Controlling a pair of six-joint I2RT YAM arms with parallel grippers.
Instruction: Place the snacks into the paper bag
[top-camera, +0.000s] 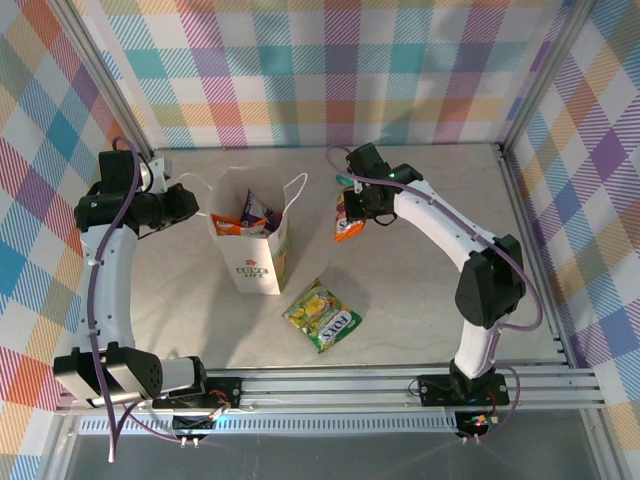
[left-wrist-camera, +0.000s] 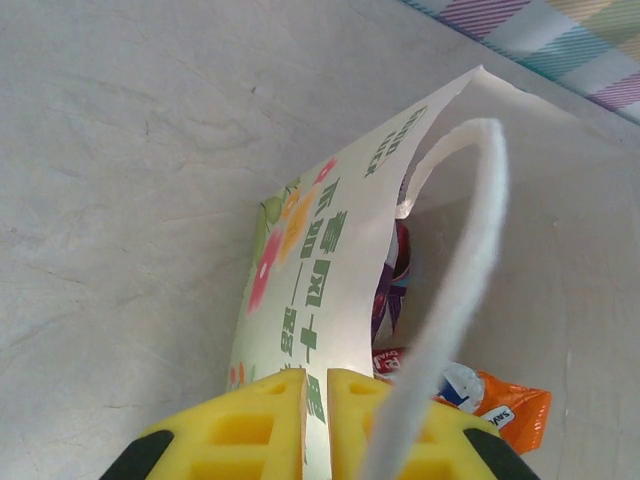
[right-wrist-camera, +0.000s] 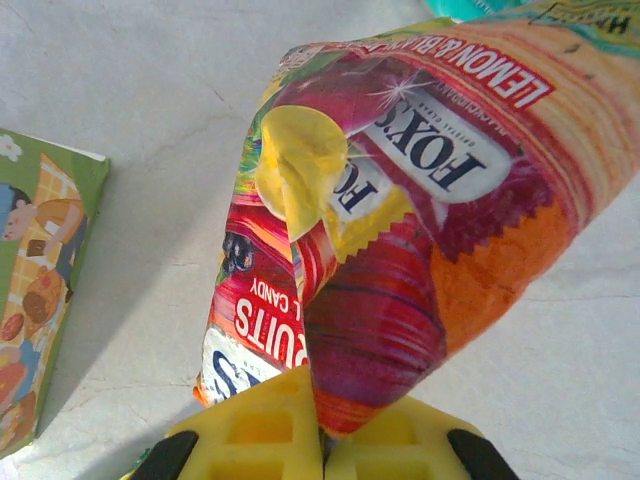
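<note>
Snacks: an orange packet (top-camera: 348, 226) hangs above the desk (top-camera: 443, 176), its end pinched tight in the right pincer (right-wrist-camera: 322, 420), just right of the bag (top-camera: 255, 258). The bag stands upright left of centre, toward the far edge, with packets inside. The left pincer (left-wrist-camera: 316, 385) is at its left handle. A green-yellow packet (top-camera: 322, 315) lies flat toward the near edge. A teal bit (top-camera: 344, 180) may be another packet.
</note>
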